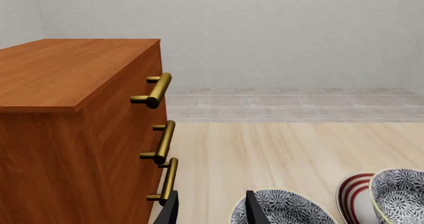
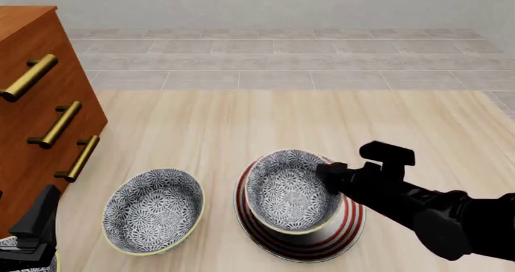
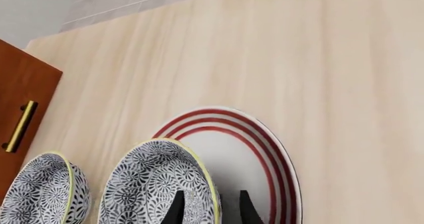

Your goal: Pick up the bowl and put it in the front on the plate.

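Observation:
The bowl point(image 2: 290, 190), blue-and-white floral with a thin yellowish rim, sits on the plate point(image 2: 342, 239), a white one with red rings, toward its left side. My right gripper point(image 2: 326, 174) straddles the bowl's right rim. In the right wrist view its fingers point(image 3: 177, 208) stand on either side of the rim, one over the bowl's inside, the other over the plate point(image 3: 265, 154). My left gripper point(image 2: 36, 224) hangs open at the near left, with nothing between its fingers point(image 1: 255, 209).
A second, like-patterned bowl point(image 2: 153, 210) stands on the table left of the plate. A wooden drawer cabinet point(image 2: 32, 103) with brass handles point(image 2: 56, 124) fills the left side. A patterned edge point(image 2: 20, 261) shows under the left gripper. Tiled floor lies beyond the table.

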Available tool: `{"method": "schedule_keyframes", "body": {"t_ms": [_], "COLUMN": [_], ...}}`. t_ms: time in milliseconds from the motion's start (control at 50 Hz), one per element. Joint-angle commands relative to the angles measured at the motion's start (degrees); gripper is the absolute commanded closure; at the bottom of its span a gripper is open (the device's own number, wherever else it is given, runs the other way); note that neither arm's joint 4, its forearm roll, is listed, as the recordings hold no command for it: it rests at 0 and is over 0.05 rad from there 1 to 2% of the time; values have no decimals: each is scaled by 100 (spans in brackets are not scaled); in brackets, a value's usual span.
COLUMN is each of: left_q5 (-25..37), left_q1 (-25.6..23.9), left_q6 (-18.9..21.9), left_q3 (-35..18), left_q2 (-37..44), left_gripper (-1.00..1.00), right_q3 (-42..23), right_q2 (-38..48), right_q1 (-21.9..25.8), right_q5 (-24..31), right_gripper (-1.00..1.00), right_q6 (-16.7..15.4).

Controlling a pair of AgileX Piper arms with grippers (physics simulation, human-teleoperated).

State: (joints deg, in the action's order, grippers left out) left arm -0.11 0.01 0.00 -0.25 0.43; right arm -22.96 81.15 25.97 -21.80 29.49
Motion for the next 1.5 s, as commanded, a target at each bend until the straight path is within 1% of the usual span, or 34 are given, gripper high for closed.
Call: {"method": "schedule_keyframes", "body": {"t_ms": [20, 180, 440, 620, 700, 740, 780, 800, 820, 860, 900, 920, 940, 980, 1000, 1020, 1040, 1060, 1120, 1160, 1180, 1220, 1260, 1280, 1300, 1320, 1340, 1380, 1400, 1420, 1440, 1460, 1480, 1500], "left_q5": [0, 0, 0, 0, 0, 0, 0, 0, 0, 0, 0, 0, 0, 0, 0, 0, 0, 0, 0, 0, 0, 0, 0, 0, 0, 0, 0, 0, 0, 0, 0, 0, 0, 0], "left_q1": [1, 0, 0, 1, 1, 1, -1, -1, -1, 0, 0, 0, 0, 1, 0, 1, 0, 1, 1, -1, 1, 0, 0, 0, 0, 0, 1, 1, 1, -1, -1, 0, 1, 0], "left_q6": [-1, 0, -1, 1, -1, 0, 1, 0, 0, 1, 0, 0, 0, 0, -1, 0, 0, 0, -1, 0, 0, 0, 0, 0, -1, -1, 1, -2, -2, 1, 1, 0, 0, 0], "left_q3": [0, 0, 0, 0, 0, 0, 0, 0, 0, 0, 0, 0, 0, 0, 0, 0, 0, 0, 0, 0, 0, 0, 0, 0, 0, 0, 0, 0, 0, 0, 0, 0, 0, 0], "left_q2": [1, -1, -2, 0, 0, 0, 1, 1, 1, 0, -1, 0, 0, 0, 1, 1, -1, 1, 0, -1, 0, 0, -1, -1, 1, 1, 0, 0, 0, 0, 0, 0, 0, 0], "left_gripper": [-100, -100, -100, -100, -100, -100, -100, -100, -100, -100, -100, -100, -100, -100, -100, -100, -100, -100, -100, -100, -100, -100, -100, -100, -100, -100, -100, -100, -100, -100, -100, -100, -100, -100], "right_q3": [-66, -92, -503, -670, -781, -875, -893, -944, -995, -976, -1049, -1030, -1044, -1026, -1001, -1001, -983, -947, -913, -788, -697, -589, -454, -453, -293, -268, -221, -158, -65, -26, -25, 17, 83, 110], "right_q2": [16, -36, -522, -669, -818, -813, -919, -908, -924, -1019, -1059, -1105, -1123, -1233, -1292, -1286, -1316, -1439, -1444, -1477, -1602, -1598, -1807, -1808, -2071, -2112, -2174, -2282, -2371, -2392, -2391, -2403, -2407, -2360], "right_q1": [-110, -150, -275, -254, -223, -285, -288, -307, -351, -378, -424, -387, -398, -403, -396, -449, -449, -374, -348, -439, -452, -455, -370, -370, -457, -427, -472, -486, -528, -573, -573, -574, -588, -606], "right_q5": [29, 71, 697, 870, 916, 950, 898, 923, 944, 853, 892, 861, 860, 814, 767, 731, 684, 632, 552, 263, 92, -109, -320, -321, -601, -628, -715, -795, -957, -1075, -1077, -1170, -1307, -1405], "right_gripper": [-100, -100, -100, -100, -100, -100, -100, -100, -100, -100, -100, -100, -100, -100, -100, -100, -100, -100, -100, -100, -100, -100, -100, -100, -100, -100, -100, -100, -100, -100, -100, -100, -100, -100], "right_q6": [-66, -140, -521, -620, -825, -1043, -1041, -1121, -1269, -1217, -1416, -1369, -1391, -1408, -1331, -1443, -1449, -1520, -1508, -1513, -1570, -1497, -1692, -1692, -1661, -1658, -1822, -1861, -1744, -1916, -1916, -1958, -1888, -1918]}}
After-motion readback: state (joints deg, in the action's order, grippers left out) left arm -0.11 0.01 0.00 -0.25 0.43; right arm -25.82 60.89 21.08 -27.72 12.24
